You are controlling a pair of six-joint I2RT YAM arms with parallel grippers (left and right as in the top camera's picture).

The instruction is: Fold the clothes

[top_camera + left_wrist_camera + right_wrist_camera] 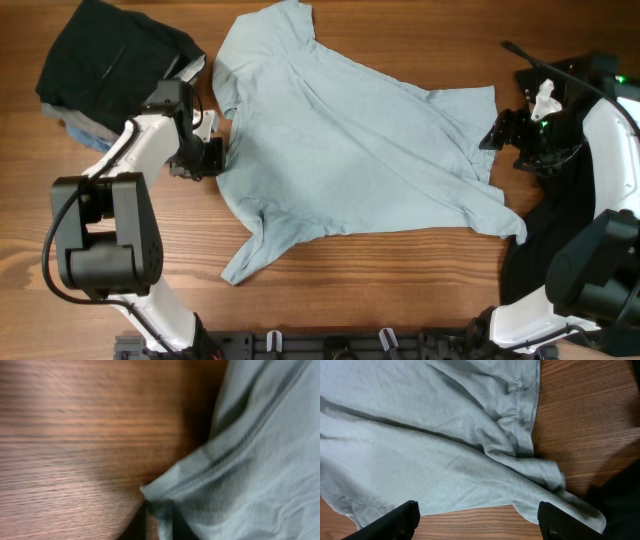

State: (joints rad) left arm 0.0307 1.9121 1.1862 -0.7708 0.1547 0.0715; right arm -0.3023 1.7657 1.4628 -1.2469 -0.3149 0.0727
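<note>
your left end effector (158, 523) looks clenched on the left edge of the sky-blue t-shirt (350, 150), though the view is blurred. your right end effector (477, 519) is released, its fingers spread over the shirt's right hem. the shirt lies spread mid-tabletop (400, 300), with a black garment (105, 60) heaped near your left arm.

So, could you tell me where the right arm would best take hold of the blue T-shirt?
Probably the hem of the T-shirt, at its right edge by the right gripper. Come from the right, fingers astride the edge: there the cloth bunches into folds that offer a pinch, while the middle lies flat.
</note>
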